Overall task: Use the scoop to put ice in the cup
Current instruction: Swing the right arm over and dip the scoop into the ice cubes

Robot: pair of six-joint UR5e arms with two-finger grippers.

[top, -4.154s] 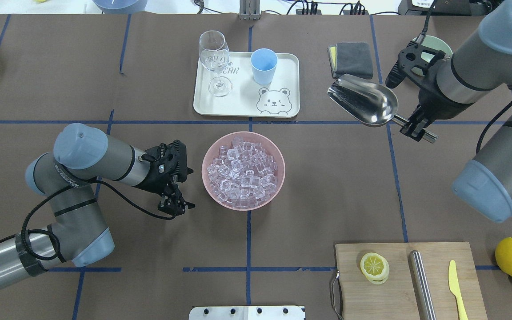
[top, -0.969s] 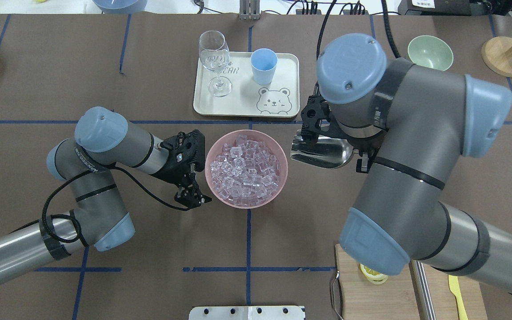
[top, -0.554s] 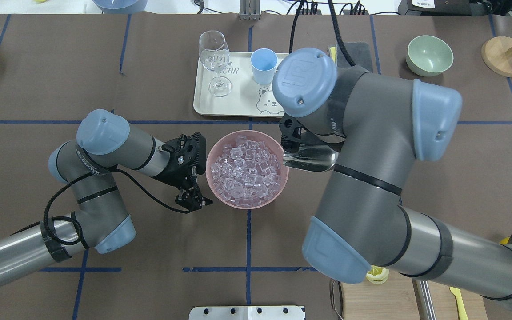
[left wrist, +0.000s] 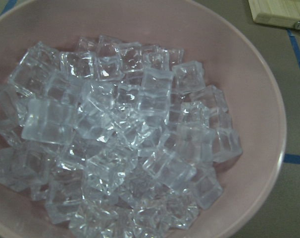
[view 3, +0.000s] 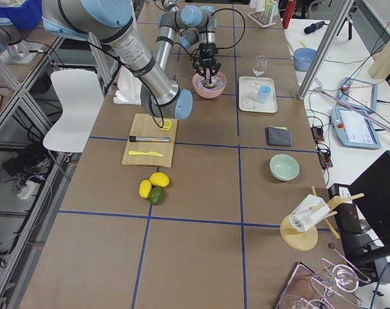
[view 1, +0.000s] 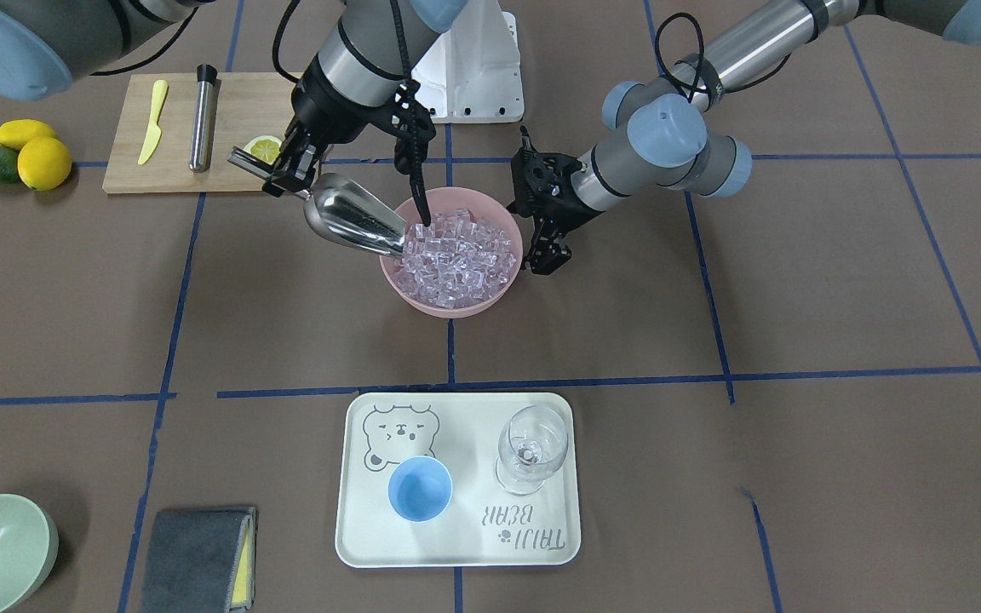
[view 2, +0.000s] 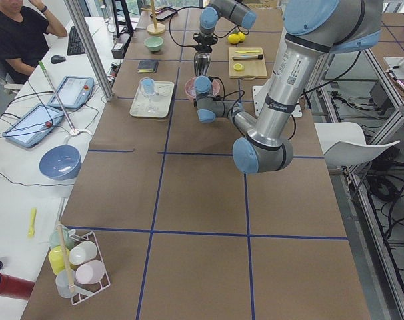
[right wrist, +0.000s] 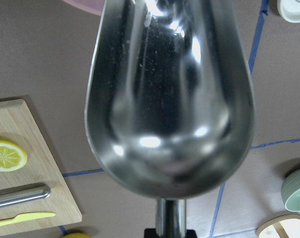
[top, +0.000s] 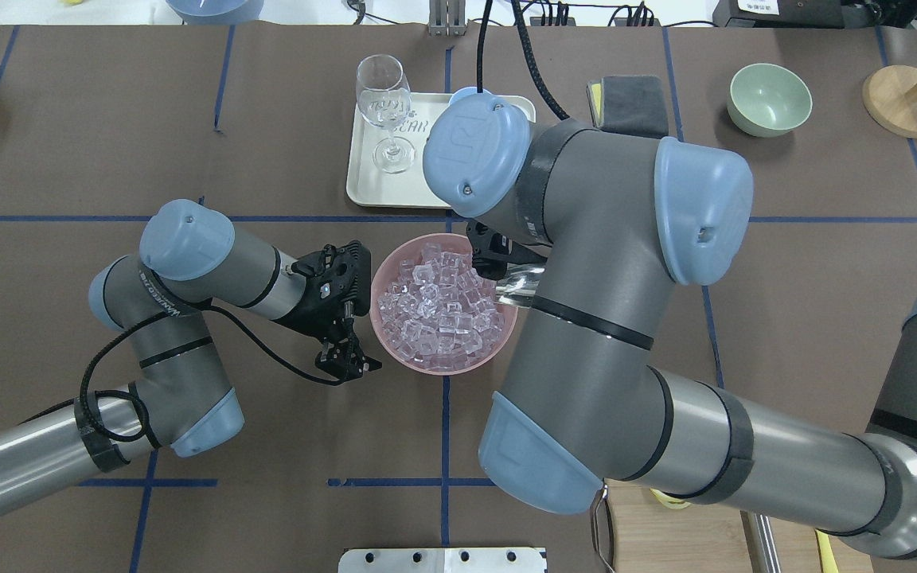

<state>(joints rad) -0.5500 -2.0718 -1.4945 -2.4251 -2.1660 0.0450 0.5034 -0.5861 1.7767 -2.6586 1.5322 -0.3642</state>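
At the right side of the pink bowl, I see the right jaws clenched on the short handle of the scoop. Its long axis slopes down from the handle towards the bowl, open mouth leading. Its front lip is over the rim, against the ice heaped inside. On the wrist camera the trough shows bare metal with nothing in it. Behind the jaws the right arm is folded sharply, and from overhead one of its joints hangs over the tray. The cup stands upright on that tray beside a wine glass. On the bowl's other side the left jaws stand parted and hold nothing, tips angled down just beside the rim. The left arm is bent at the elbow, low over the tabletop.
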